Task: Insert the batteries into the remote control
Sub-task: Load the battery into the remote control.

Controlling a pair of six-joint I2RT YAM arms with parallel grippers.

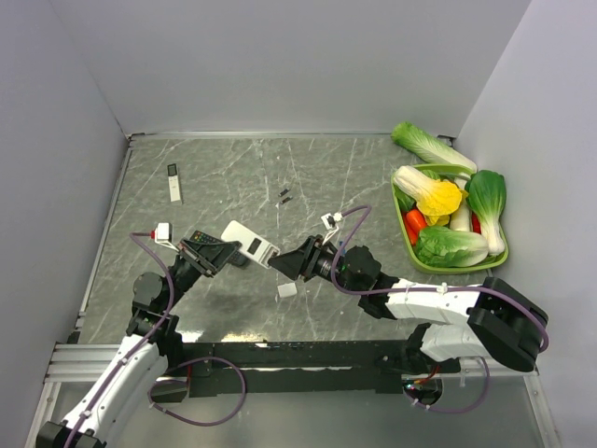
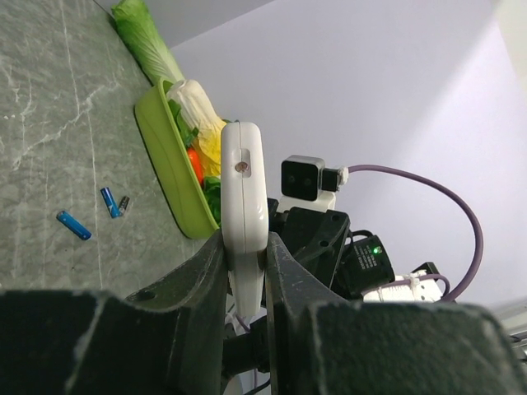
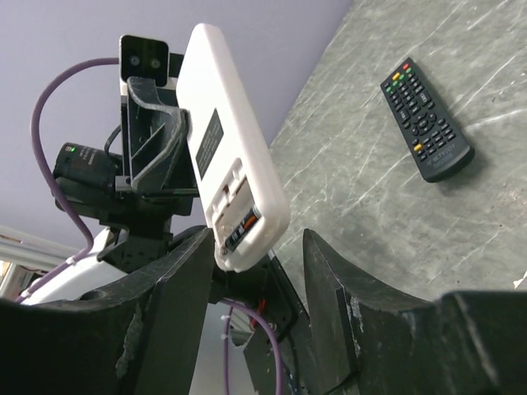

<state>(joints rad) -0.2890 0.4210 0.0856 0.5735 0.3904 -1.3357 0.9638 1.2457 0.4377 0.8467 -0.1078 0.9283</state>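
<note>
Where left fingers [image 2: 193,288] clench: white remote [image 1: 250,245], flat faces pinched, raised off the surface [image 1: 373,177].
Batteries [image 1: 284,195]: loose on surface, far of remote; likely light, stiff, slick, rolling; pinch mid-barrel.
Right fingers [image 3: 329,280]: spread, empty, flanking remote's open compartment [image 3: 235,210].

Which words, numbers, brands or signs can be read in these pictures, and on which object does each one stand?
No text can be read in any view.
Dark label on the back of the white remote: there is print, but it is too small and blurred to read.
Black remote: the button markings are too small to read.
Slim far remote: a dark window, no legible text.
</note>
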